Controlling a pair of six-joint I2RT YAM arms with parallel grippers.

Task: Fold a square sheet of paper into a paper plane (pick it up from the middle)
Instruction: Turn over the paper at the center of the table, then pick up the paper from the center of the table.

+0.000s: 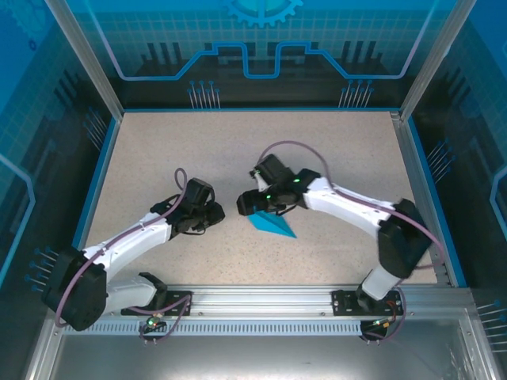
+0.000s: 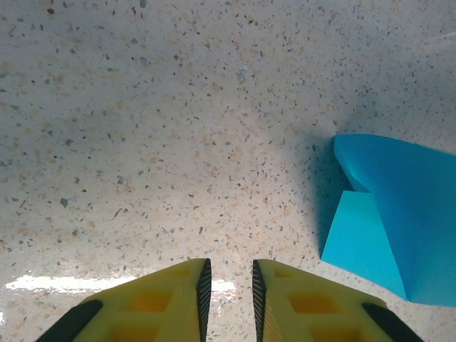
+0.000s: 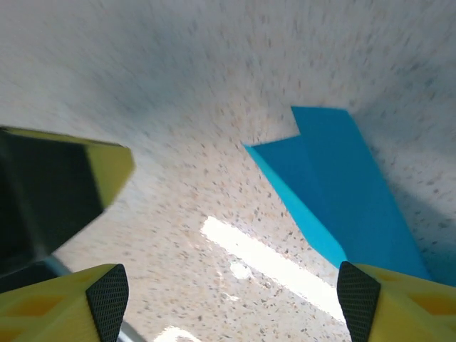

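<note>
Lying on the speckled table (image 1: 158, 158), the paper plane (image 1: 271, 225) is a cyan-blue folded dart with overlapping layers, its sharp point toward my right arm's base. My right gripper (image 3: 231, 292), just beside it, is spread wide and grips nothing. My left gripper (image 2: 228, 274) shows a narrow, empty gap.

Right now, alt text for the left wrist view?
A folded blue paper lies on a speckled table at the view's right edge. The yellow left gripper sits bottom centre, slightly open, empty, not touching the paper.
</note>
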